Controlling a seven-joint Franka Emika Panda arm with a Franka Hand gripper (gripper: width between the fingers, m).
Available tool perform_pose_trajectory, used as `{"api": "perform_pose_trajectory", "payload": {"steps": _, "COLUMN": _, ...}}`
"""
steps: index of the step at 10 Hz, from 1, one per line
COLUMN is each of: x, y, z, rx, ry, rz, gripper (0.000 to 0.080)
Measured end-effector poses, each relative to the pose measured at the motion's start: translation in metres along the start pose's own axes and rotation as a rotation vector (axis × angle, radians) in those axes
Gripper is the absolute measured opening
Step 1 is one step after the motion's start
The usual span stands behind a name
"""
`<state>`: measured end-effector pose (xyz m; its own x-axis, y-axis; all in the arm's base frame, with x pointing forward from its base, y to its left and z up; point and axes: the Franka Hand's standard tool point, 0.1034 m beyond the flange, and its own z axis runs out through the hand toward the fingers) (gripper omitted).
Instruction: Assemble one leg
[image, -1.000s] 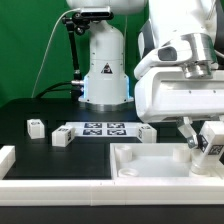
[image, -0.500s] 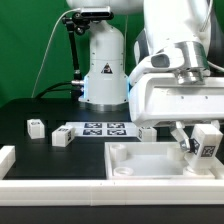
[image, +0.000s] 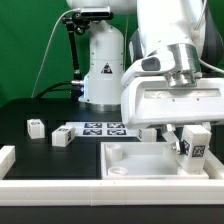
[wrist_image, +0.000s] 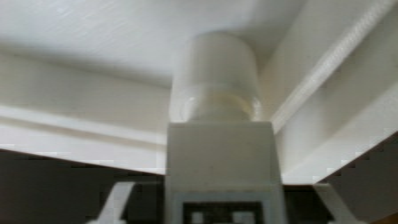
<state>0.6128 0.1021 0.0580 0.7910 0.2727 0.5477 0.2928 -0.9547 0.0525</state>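
Observation:
My gripper (image: 190, 142) is shut on a leg (image: 195, 151), a small white post with a black-and-white tag facing the camera. It holds the leg low over the right end of the large white recessed tray-like piece (image: 135, 160). I cannot tell whether the leg touches that piece. In the wrist view the leg (wrist_image: 222, 95) runs away from my gripper (wrist_image: 222, 198) toward the tray piece's inner wall (wrist_image: 89, 85). Its tag is between the fingers (wrist_image: 125, 200). Three more legs lie on the black table: one far left (image: 35, 126), one beside it (image: 60, 137), one behind the tray piece (image: 147, 132).
The marker board (image: 103, 128) lies behind the tray piece in the middle of the table. A white rail (image: 60, 186) runs along the front edge, with a raised end at the exterior view's left (image: 6, 157). The robot base (image: 103, 65) stands at the back.
My gripper has moved toward the exterior view's left with the leg in it. The tray piece's left edge has also shifted left a little.

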Motion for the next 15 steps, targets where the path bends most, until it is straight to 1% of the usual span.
{"api": "perform_pose_trajectory", "payload": {"steps": 2, "x": -0.002, "y": -0.001, "z": 0.001, "rx": 0.003, "ry": -0.011, "rz": 0.0, "gripper": 0.0287}}
{"api": "perform_pose_trajectory", "payload": {"steps": 3, "x": -0.002, "y": -0.001, "z": 0.001, "rx": 0.003, "ry": -0.011, "rz": 0.0, "gripper": 0.0459}}
{"api": "perform_pose_trajectory", "payload": {"steps": 4, "x": -0.002, "y": -0.001, "z": 0.001, "rx": 0.003, "ry": -0.011, "rz": 0.0, "gripper": 0.0582}}
{"api": "perform_pose_trajectory", "payload": {"steps": 5, "x": -0.002, "y": -0.001, "z": 0.001, "rx": 0.004, "ry": -0.011, "rz": 0.0, "gripper": 0.0628}}
{"api": "perform_pose_trajectory", "payload": {"steps": 6, "x": -0.002, "y": -0.001, "z": 0.001, "rx": 0.004, "ry": -0.011, "rz": 0.0, "gripper": 0.0628}}
{"api": "perform_pose_trajectory", "payload": {"steps": 7, "x": -0.002, "y": -0.001, "z": 0.001, "rx": 0.004, "ry": -0.011, "rz": 0.0, "gripper": 0.0646}}
{"api": "perform_pose_trajectory", "payload": {"steps": 10, "x": -0.002, "y": 0.0, "z": 0.001, "rx": 0.004, "ry": -0.012, "rz": 0.0, "gripper": 0.0649}}
{"api": "perform_pose_trajectory", "payload": {"steps": 11, "x": -0.001, "y": 0.0, "z": -0.001, "rx": 0.01, "ry": -0.031, "rz": 0.001, "gripper": 0.0649}}
{"api": "perform_pose_trajectory", "payload": {"steps": 13, "x": 0.011, "y": 0.003, "z": -0.012, "rx": 0.013, "ry": -0.044, "rz": -0.001, "gripper": 0.0649}}
{"api": "perform_pose_trajectory", "payload": {"steps": 15, "x": 0.019, "y": 0.002, "z": -0.012, "rx": 0.02, "ry": -0.05, "rz": -0.003, "gripper": 0.0649}}
